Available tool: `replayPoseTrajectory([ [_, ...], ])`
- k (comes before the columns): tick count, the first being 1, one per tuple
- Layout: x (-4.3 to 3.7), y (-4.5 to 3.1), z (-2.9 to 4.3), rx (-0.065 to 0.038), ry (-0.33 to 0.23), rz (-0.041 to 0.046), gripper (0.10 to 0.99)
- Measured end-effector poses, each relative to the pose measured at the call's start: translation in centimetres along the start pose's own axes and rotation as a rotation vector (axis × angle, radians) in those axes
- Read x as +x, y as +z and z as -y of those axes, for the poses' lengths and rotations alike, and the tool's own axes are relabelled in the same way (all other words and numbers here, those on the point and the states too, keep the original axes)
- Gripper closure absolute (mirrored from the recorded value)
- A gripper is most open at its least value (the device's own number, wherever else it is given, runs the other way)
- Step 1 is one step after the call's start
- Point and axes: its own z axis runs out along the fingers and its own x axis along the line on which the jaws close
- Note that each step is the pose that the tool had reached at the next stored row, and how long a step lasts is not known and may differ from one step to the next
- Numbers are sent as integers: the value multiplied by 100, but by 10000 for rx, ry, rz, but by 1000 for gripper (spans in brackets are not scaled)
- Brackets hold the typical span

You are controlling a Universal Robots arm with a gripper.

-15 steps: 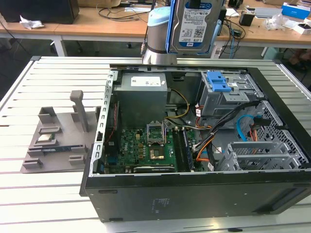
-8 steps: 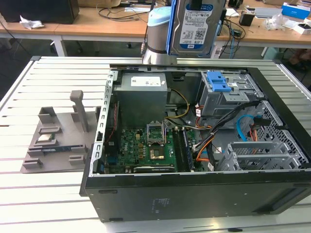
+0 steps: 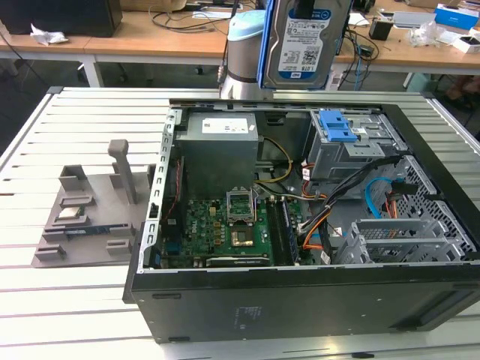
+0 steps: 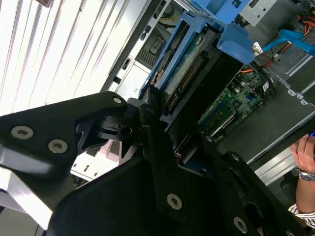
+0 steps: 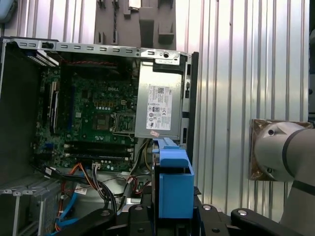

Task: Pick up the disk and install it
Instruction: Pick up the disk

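The pincer [image 5: 174,216] was clamped on one end of the disk [image 3: 304,41]. The disk hung upright in the air over the far side of the open computer case [image 3: 300,304], which stood on the slatted desk [image 3: 67,300]. The disk's long axis ran straight from the pincer down toward the case interior. The drive cage [image 3: 352,154], topped by a blue latch [image 3: 341,126], lay below the disk and slightly toward the exterior view's right, apart from it.

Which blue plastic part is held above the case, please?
The frame around the disk, held aloft; the blue latch sits on the drive cage.
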Motion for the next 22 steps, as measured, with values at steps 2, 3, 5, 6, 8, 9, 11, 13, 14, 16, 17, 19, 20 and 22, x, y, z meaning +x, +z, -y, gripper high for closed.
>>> replayPoseTrajectory([
  [2,24,0,-1,0,0,0,722],
  [3,34,0,-2,0,0,1,722],
  [5,62,0,-3,0,0,0,722],
  [6,79,0,-4,1,1,1,722],
  [8,108,-1,-6,0,1,1,722],
  [9,118,-1,-6,1,1,0,722],
  [11,157,-1,-8,0,1,1,722],
  [13,187,-1,-9,0,0,0,722],
  [14,207,-1,-10,0,0,1,722],
  [16,243,-2,-12,0,1,0,722],
  [17,254,-2,-13,0,1,0,722],
  [19,279,-2,-14,0,0,1,722],
  [20,291,-2,-14,0,0,0,722],
  [22,315,-2,-16,0,0,1,722],
])
